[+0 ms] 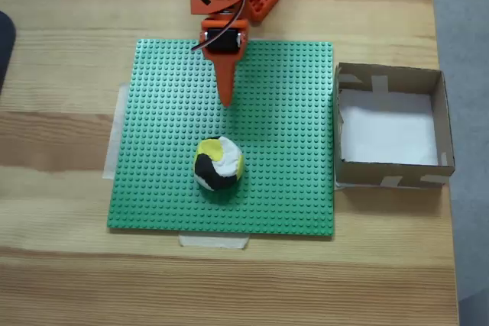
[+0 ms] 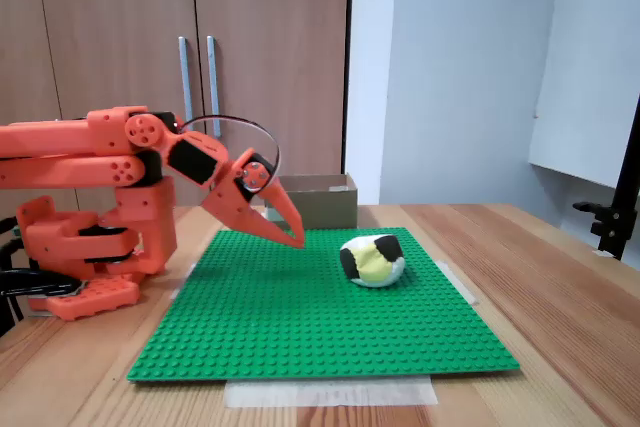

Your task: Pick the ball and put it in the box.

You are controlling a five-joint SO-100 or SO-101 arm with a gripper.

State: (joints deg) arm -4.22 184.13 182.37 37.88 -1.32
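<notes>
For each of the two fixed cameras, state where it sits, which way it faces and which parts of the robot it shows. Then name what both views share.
A fixed view: sits above, looking straight down on the wooden table; shows the orange arm's upper part and the gripper, tip pointing toward the ball.
A fixed view: sits low at table level, looking across the green baseplate toward cupboard doors; shows the folded arm, base and gripper side-on.
Shared: ball, baseplate, cardboard box, gripper.
</notes>
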